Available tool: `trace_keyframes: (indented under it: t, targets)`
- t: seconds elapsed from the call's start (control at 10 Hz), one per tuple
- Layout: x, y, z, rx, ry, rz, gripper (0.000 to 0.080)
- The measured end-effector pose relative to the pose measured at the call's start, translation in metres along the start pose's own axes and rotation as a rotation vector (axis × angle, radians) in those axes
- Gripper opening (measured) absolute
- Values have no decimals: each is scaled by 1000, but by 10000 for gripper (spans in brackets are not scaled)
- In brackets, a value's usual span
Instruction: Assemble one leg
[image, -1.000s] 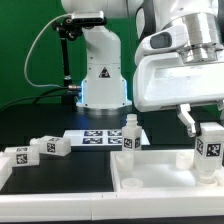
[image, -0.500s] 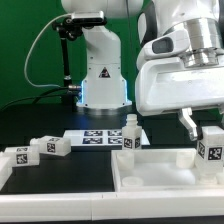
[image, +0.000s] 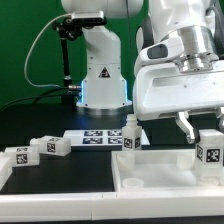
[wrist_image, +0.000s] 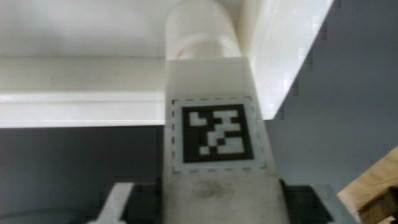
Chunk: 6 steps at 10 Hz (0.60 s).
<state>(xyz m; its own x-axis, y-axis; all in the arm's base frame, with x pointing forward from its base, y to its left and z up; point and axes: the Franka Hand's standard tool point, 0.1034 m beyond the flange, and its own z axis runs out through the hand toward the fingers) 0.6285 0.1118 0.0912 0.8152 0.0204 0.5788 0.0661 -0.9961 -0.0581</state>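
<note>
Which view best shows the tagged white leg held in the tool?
The wrist view: the short white plastic tagged leg sits close up, mid-frame, between the fingers of the tool, its tag readable. The exterior view shows it small at that view's right edge, by the large white tray-like top.

White glossy arm (image: 175, 25) — boxy white gripper (image: 207, 135), black cables (image: 35, 42), triangle logo (image: 101, 73).

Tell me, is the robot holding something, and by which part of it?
Yes: a white leg, pinched at its upper end between the jaws.
</note>
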Motion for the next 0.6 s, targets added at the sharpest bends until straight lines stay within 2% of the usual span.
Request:
trace_keyframes:
  t: [0.2, 0.3, 0.4, 0.5, 0.6]
  targets:
    - [0, 0, 0, -1, 1, 3, 287]
    - [0, 1, 0, -3, 0, 4, 367]
    - [-1, 1, 1, -2, -13, 5, 367]
    - [-3, -2, 2, -1, -71, 33, 546]
    - [4, -12, -2, 2, -142, 77, 626]
